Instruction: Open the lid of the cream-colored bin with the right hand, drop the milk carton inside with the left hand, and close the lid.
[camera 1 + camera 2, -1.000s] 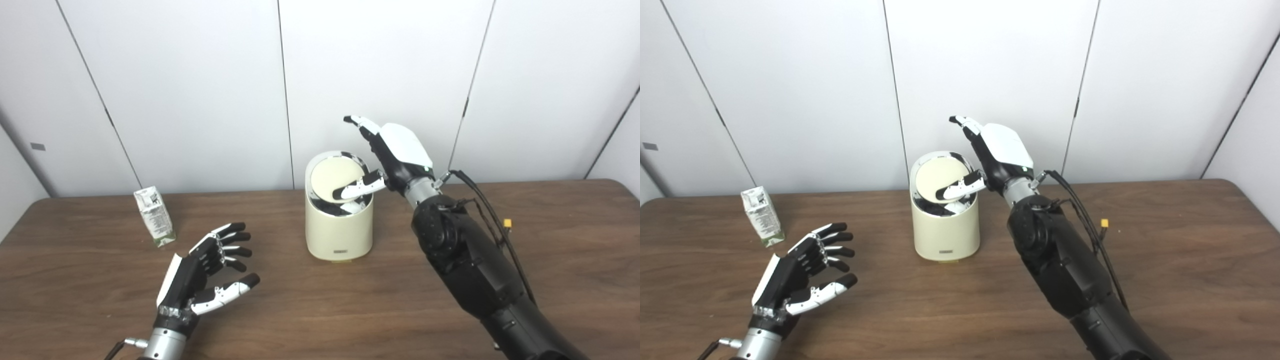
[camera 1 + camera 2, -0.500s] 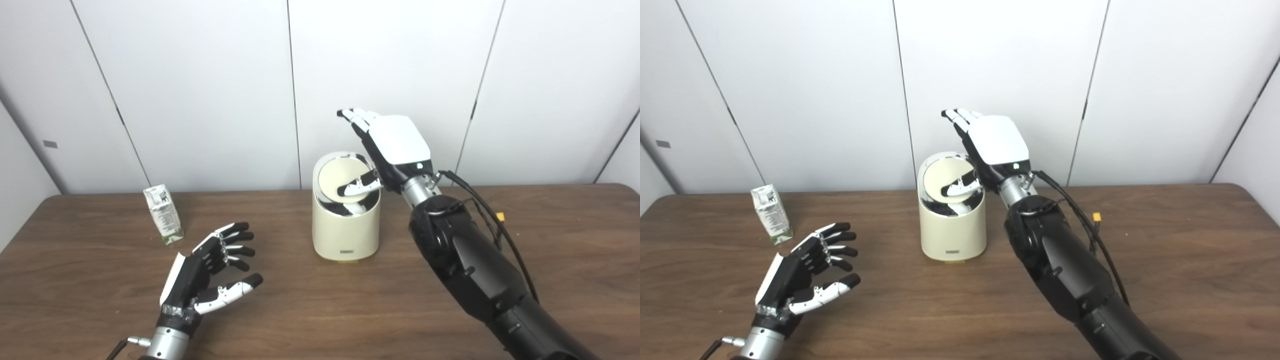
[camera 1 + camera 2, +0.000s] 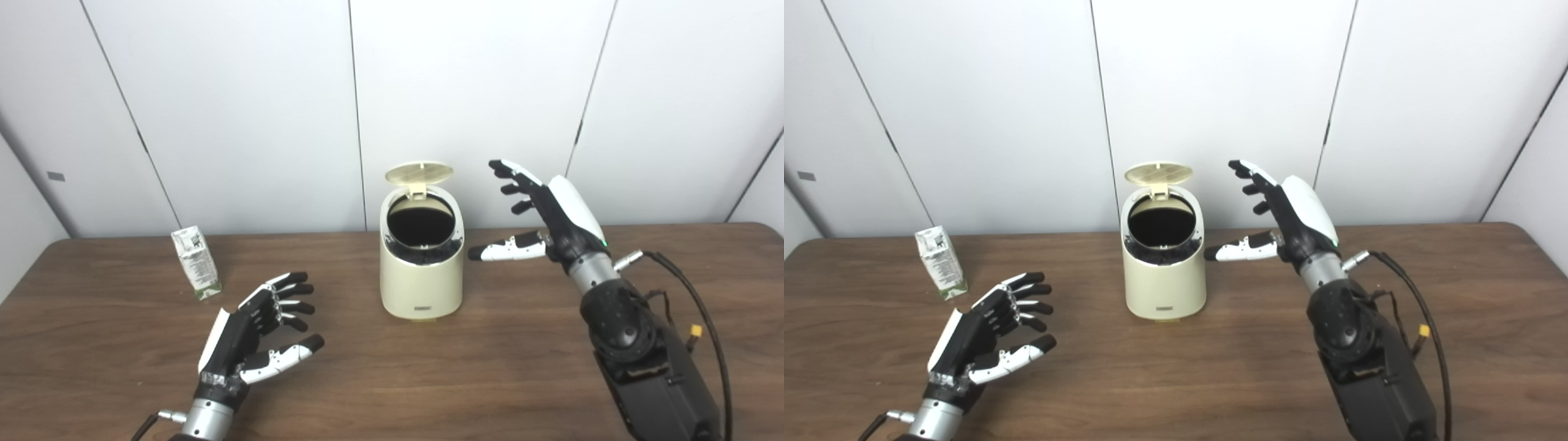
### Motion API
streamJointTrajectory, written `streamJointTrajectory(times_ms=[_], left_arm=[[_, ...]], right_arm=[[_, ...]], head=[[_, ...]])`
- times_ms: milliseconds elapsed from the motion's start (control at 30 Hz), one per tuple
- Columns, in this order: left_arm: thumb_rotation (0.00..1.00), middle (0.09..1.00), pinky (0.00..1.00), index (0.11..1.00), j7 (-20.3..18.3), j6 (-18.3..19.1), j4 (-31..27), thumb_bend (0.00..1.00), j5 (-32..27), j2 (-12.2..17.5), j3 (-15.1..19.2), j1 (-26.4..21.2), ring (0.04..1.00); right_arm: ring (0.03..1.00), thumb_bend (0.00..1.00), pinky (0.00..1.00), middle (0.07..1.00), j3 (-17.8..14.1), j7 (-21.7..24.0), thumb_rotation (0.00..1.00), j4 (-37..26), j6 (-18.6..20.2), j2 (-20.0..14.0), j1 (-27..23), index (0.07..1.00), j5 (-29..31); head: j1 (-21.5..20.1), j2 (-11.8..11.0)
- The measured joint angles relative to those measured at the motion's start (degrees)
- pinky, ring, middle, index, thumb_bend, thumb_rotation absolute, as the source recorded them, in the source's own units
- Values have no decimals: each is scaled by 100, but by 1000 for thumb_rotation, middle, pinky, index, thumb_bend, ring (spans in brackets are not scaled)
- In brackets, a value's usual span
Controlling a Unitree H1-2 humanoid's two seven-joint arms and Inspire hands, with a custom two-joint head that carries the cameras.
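Left eye view: cream-colored bin [image 3: 421,282] at centre, lid [image 3: 419,173] raised at 12 o'clock. My right hand [image 3: 554,217], at its 3 o'clock, is spread, holding nothing.

Right eye view: my left hand [image 3: 983,334] is spread, holding nothing; milk carton [image 3: 941,262] stands at its 11 o'clock.

Table [image 3: 429,380]: brown wood grain, smooth, faint sheen
Bin [image 3: 421,288]: cream plastic, satin, with a glossy dark ring at the mouth; lid [image 3: 419,172] cream plastic, ribbed underside
Milk carton [image 3: 196,262]: printed paper, matt
Left hand [image 3: 254,334] and right hand [image 3: 551,214]: glossy white and black plastic shells, bare metal wrists
Wall [image 3: 245,110]: white panels, smooth, matt
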Motion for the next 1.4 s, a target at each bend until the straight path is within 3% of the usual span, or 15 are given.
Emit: streamJointTrajectory(times_ms=[200, 333, 533, 800, 867, 900, 1100, 1200, 1400], left_arm=[[114, 760, 544, 820, -3, 2, -5, 703, -1, 56, 9, 4, 659], [130, 755, 533, 819, -3, 13, -52, 712, -1, 83, 12, 4, 649], [131, 749, 516, 817, -3, 61, -117, 712, -2, 86, 12, 7, 636], [88, 746, 520, 810, -25, 183, -168, 711, -8, 102, -11, 8, 634], [79, 744, 514, 806, -24, 187, -168, 704, 8, 102, -36, 8, 632], [72, 741, 513, 800, -18, 186, -167, 705, 31, 95, -56, 9, 634], [128, 741, 531, 776, 17, 179, -152, 731, 271, -78, -251, 49, 637], [133, 740, 525, 778, 50, 179, -150, 736, 397, -168, -289, 122, 634], [124, 743, 522, 786, 134, 183, -124, 737, 461, -183, -232, 143, 636]], right_arm=[[806, 834, 663, 867, -155, 25, 245, -193, -220, -1, 833, 893, 560], [802, 834, 656, 876, -189, 24, 248, -287, -751, -27, 1220, 893, 870], [812, 822, 687, 880, -226, 17, 154, -266, -1235, -15, 1468, 890, 1183], [809, 802, 674, 878, -237, -38, 122, -232, -1285, 158, 1650, 893, 1094], [810, 798, 675, 882, -260, -51, 105, -213, -1319, 145, 1650, 896, 1088], [821, 791, 689, 889, -275, -56, 82, -193, -1373, 138, 1651, 901, 1094], [856, 771, 739, 913, -426, -3, 7, -81, -1491, 97, 1716, 925, 1331], [873, 769, 755, 918, -463, 46, 0, -258, -1273, 99, 1818, 922, 1397], [802, 824, 624, 869, -443, 21, 141, -330, -1126, 105, 1788, 883, 1151]], head=[[-9, 26], [9, 44], [9, 44], [220, -53], [448, -140], [953, -376], [1713, -799], [1863, -975], [1899, -1020]])
